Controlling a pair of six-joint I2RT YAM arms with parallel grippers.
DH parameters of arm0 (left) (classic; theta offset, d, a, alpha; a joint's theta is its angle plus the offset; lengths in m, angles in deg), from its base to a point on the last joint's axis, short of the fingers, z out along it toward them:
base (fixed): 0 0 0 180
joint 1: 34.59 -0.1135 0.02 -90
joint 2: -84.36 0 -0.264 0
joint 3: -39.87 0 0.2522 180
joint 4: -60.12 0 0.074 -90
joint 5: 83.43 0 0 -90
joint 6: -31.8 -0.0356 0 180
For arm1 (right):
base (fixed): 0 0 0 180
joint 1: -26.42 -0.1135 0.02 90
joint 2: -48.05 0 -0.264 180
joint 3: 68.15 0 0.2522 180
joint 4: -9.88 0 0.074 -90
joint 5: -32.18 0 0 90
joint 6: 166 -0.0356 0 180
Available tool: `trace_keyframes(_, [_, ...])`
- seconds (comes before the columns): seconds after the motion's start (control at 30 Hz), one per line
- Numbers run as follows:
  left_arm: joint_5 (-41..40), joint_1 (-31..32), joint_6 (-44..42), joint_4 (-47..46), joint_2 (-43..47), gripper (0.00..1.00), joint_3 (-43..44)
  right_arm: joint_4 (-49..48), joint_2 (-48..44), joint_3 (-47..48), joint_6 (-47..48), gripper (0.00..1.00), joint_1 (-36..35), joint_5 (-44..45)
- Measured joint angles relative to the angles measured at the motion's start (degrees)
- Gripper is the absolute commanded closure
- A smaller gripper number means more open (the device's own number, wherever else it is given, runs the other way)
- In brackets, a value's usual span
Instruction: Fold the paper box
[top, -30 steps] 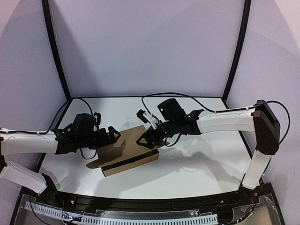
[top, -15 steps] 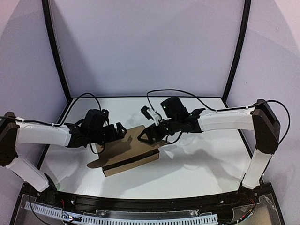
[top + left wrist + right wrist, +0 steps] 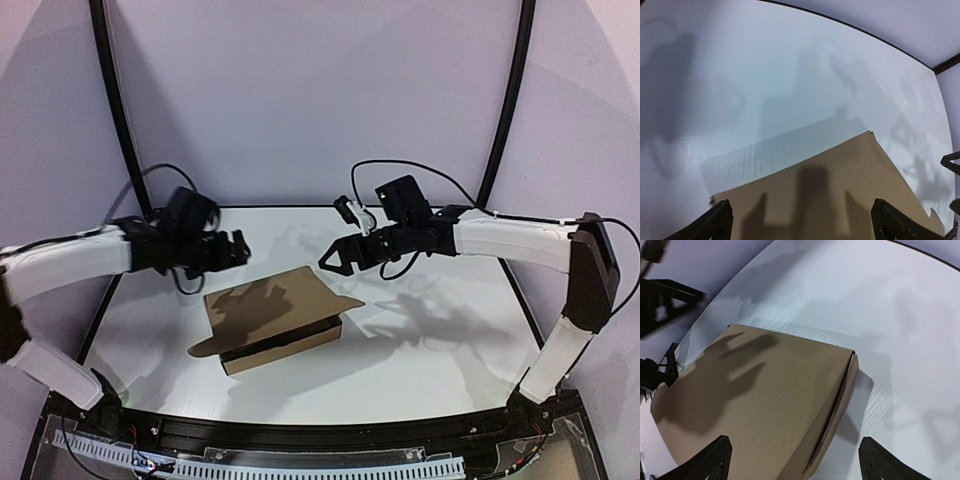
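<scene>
Only obstacle the paper box (image 3: pixel 275 315), open table (image 3: pixel 450 345) on every side

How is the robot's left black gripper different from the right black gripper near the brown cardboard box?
The left black gripper hangs behind the back edge of the flat brown cardboard box, toward the left. The right black gripper hangs near the box's back right corner. The left one points right and the right one points left. Both are open, and neither touches the box.
</scene>
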Motion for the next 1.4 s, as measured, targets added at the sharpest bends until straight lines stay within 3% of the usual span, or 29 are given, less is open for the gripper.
trace_keyframes(0.17, [-2.3,0.0,8.2,12.9,16.6,0.01,-3.7,4.5,-1.2,0.0,-0.7,0.08,0.1,-0.6])
trace_keyframes(0.27, [1.9,-0.1,14.5,14.0,26.4,0.01,-14.5,6.6,-1.1,-0.1,-1.8,0.08,0.1,-1.4])
trace_keyframes(0.4, [10.5,-0.1,22.7,10.2,34.1,0.01,-28.7,8.2,-0.4,-0.1,-3.2,0.09,0.1,-3.1])
trace_keyframes(0.57, [16.6,-0.1,30.4,0.3,40.4,0.01,-38.0,8.4,2.3,-0.5,-5.8,0.11,0.1,-6.6])
trace_keyframes(0.7, [19.8,-0.1,35.1,-10.4,40.5,0.01,-44.1,8.0,3.4,-1.3,-7.9,0.14,0.1,-9.4])
trace_keyframes(1.0, [24.2,-0.1,37.9,-29.2,30.2,0.06,-45.1,6.2,3.6,-1.6,-10.8,0.23,0.1,-13.4])
trace_keyframes(1.4, [31.5,-0.1,37.5,-34.1,25.3,0.09,-45.0,5.0,3.9,-1.6,-12.8,0.32,0.6,-14.0])
